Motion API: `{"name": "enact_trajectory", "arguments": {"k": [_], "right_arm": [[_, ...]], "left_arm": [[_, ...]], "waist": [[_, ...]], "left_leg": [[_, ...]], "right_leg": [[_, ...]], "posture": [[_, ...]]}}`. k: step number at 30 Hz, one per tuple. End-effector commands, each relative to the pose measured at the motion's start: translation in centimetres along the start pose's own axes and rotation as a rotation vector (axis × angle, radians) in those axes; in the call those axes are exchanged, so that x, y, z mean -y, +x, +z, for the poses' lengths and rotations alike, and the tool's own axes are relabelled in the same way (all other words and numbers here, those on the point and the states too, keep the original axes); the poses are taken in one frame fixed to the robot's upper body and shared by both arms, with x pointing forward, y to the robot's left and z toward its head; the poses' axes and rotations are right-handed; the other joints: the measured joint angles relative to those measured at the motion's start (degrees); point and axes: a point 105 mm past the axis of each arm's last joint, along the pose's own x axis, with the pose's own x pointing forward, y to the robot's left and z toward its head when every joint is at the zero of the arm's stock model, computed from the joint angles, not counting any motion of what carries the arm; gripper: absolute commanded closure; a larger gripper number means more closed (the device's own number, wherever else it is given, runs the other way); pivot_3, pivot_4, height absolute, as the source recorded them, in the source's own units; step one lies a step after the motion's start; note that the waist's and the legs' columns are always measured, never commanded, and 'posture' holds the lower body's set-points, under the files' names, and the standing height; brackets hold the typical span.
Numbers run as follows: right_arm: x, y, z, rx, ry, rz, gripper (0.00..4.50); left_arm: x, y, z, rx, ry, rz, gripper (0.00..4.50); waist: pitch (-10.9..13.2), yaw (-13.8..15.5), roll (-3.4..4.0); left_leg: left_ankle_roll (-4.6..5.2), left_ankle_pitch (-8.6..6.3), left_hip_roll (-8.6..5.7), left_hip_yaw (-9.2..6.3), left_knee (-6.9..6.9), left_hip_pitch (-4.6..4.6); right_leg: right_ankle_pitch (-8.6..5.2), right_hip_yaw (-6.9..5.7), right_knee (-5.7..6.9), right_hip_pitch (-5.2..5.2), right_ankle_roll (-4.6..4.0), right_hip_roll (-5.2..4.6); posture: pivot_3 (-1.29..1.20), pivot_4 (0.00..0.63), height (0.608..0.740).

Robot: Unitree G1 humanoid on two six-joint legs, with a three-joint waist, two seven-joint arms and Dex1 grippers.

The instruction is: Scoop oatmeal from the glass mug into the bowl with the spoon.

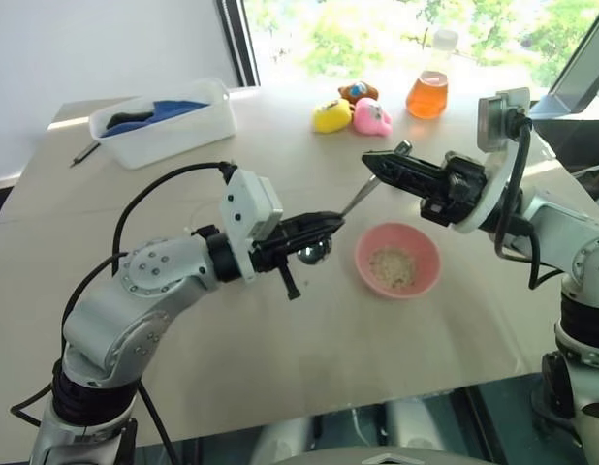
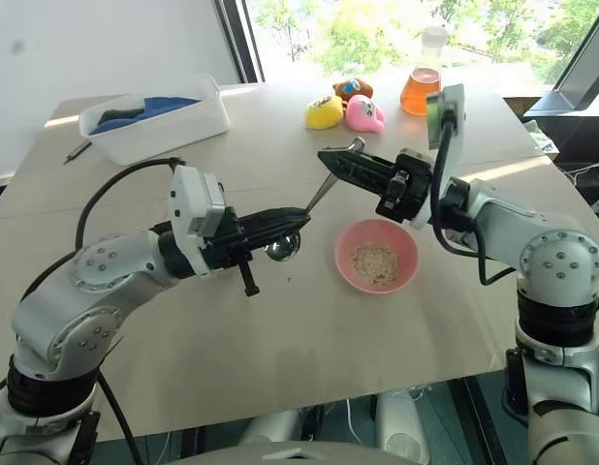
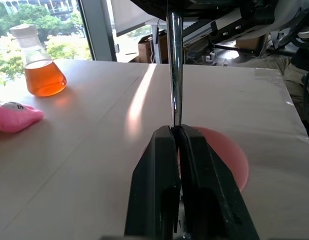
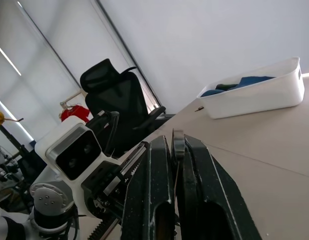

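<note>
The spoon (image 1: 350, 205) hangs in the air between the 2 grippers, above the table (image 1: 280, 358). The left gripper (image 1: 324, 225) has its jaws clamped on the spoon near the round scoop end, which shows just below those jaws. The right gripper (image 1: 375, 161) has its jaws closed on the far end of the handle, the tip sticking out just past them. So both grippers pinch the spoon at once, which reads as a hand-over or a regrasp rather than a scoop.

The bowl (image 1: 397, 260) sits on the table just below and beyond the left jaws, under the right jaws, and it already holds a small heap of oatmeal (image 1: 393, 264). At least 1 load appears delivered, though I cannot tell how much remains. A faint clear outline behind the left arm may be the glass mug, but I cannot be sure.

Left to do, as I judge it: free the spoon to 1 gripper, then return to the mug.
</note>
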Motion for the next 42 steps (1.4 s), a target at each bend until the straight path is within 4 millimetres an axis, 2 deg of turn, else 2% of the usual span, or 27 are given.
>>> {"name": "enact_trajectory", "arguments": {"k": [1, 6, 7, 10, 12, 14, 16, 18, 22, 25, 27, 32, 37, 42], "right_arm": [[-0.1, -0.5, 0.7, 0.012, -0.003, -0.01, 4.5], [0.4, -0.6, 1.2, 0.018, 0.022, -0.034, 4.5], [0.5, -0.7, 1.2, 0.018, 0.023, -0.036, 4.5], [1.1, -1.0, 1.5, 0.016, 0.023, -0.058, 4.5], [1.8, -1.4, 1.6, 0.016, 0.026, -0.077, 4.5], [2.4, -1.6, 1.7, 0.019, 0.031, -0.094, 4.5], [2.8, -1.8, 1.8, 0.02, 0.034, -0.105, 4.5], [3.4, -2.0, 1.9, 0.021, 0.04, -0.118, 4.5], [4.1, -2.4, 2.1, 0.021, 0.049, -0.134, 4.5], [5.1, -2.3, 2.3, 0.04, 0.077, -0.158, 4.5], [5.3, -2.2, 2.3, 0.044, 0.088, -0.161, 4.5], [5.5, -2.1, 2.3, 0.042, 0.09, -0.171, 4.5], [5.3, -2.0, 2.3, 0.05, 0.09, -0.181, 4.5], [5.0, -2.1, 2.3, 0.059, 0.081, -0.193, 4.5]], "left_arm": [[-1.3, -0.7, 0.9, 0.022, 0.058, 0.079, 3.59], [-1.2, -1.3, 1.5, 0.039, 0.095, 0.12, 1.33], [-1.5, -1.5, 2.2, 0.067, 0.131, 0.156, 1.33], [-3.7, -3.2, 6.0, 0.221, 0.244, 0.358, 1.33], [-5.7, -5.2, 7.9, 0.268, 0.308, 0.514, 1.33], [-7.7, -7.8, 8.5, 0.297, 0.28, 0.662, 1.33], [-8.6, -10.2, 7.7, 0.276, 0.231, 0.759, 1.33], [-8.4, -12.2, 5.5, 0.192, 0.19, 0.809, 1.33], [-7.0, -16.0, 1.4, 0.07, 0.118, 0.934, 1.33], [-4.6, -17.7, -3.4, -0.071, 0.03, 0.973, 1.33], [-3.7, -18.1, -5.4, -0.128, 0.012, 0.974, 1.33], [-3.3, -18.6, -8.3, -0.178, 0.046, 1.006, 1.33], [-4.1, -17.4, -8.8, -0.127, 0.172, 0.967, 1.33], [-4.9, -16.4, -9.9, -0.117, 0.169, 0.92, 1.33]], "waist": [[0.0, 0.04, 0.0], [0.0, 0.0, 0.0], [0.0, -0.01, 0.0], [0.0, 0.11, -0.01], [0.01, 0.21, -0.03], [0.01, 0.1, -0.02], [0.0, -0.19, -0.01], [-0.01, -0.49, 0.01], [0.01, -0.07, 0.0], [-0.01, 0.25, 0.01], [-0.02, 0.17, 0.03], [-0.03, 1.65, 0.05], [-0.04, 1.49, 0.05], [-0.03, 1.28, 0.07]], "left_leg": [[0.0, 0.0, 0.0, 0.0, 0.0, 0.0], [0.0, 0.0, 0.0, 0.0, 0.0, -0.01], [0.0, 0.0, 0.0, 0.01, 0.0, -0.02], [0.0, 0.0, 0.0, 0.0, 0.01, -0.08], [0.0, 0.0, 0.01, -0.04, 0.09, -0.12], [0.0, 0.0, 0.0, -0.03, 0.11, -0.12], [0.0, 0.0, 0.0, 0.02, 0.1, -0.11], [0.0, 0.0, 0.02, 0.08, 0.05, -0.07], [0.0, 0.0, 0.09, 0.08, 0.0, -0.15], [0.0, 0.0, 0.08, 0.04, 0.09, -0.17], [0.02, -0.01, 0.05, 0.19, 0.06, -0.07], [0.01, -0.01, 0.17, 0.1, 0.04, -0.06], [0.02, -0.02, 0.13, 0.13, 0.04, -0.08], [0.02, -0.02, 0.15, 0.14, 0.01, -0.14]], "right_leg": [[0.0, 0.0, 0.0, 0.0, 0.0, 0.0], [0.0, 0.01, 0.0, -0.01, 0.0, 0.0], [0.0, 0.02, 0.0, -0.03, 0.0, 0.0], [0.0, 0.0, -0.02, -0.07, 0.0, -0.01], [0.0, -0.06, -0.01, -0.06, 0.0, -0.01], [0.0, -0.06, 0.01, -0.06, 0.0, -0.01], [0.0, -0.01, 0.01, -0.07, 0.0, 0.0], [0.0, 0.06, 0.0, -0.09, 0.0, 0.04], [0.0, 0.06, -0.07, -0.17, 0.0, 0.1], [0.01, 0.02, -0.06, -0.14, -0.02, 0.07], [0.05, 0.16, -0.13, -0.04, -0.06, 0.01], [0.14, 0.02, -0.09, -0.03, -0.21, -0.06], [0.14, 0.04, -0.13, -0.04, -0.21, -0.11], [0.14, 0.06, -0.19, -0.09, -0.21, -0.1]], "posture": [[0.0, 0.15, 0.74], [0.0, 0.15, 0.74], [0.0, 0.15, 0.74], [0.0, 0.15, 0.74], [0.0, 0.15, 0.74], [0.0, 0.15, 0.74], [0.0, 0.15, 0.74], [0.0, 0.15, 0.74], [0.0, 0.15, 0.74], [0.0, 0.15, 0.74], [0.0, 0.15, 0.74], [0.0, 0.15, 0.74], [0.0, 0.15, 0.74], [0.0, 0.15, 0.74]]}}
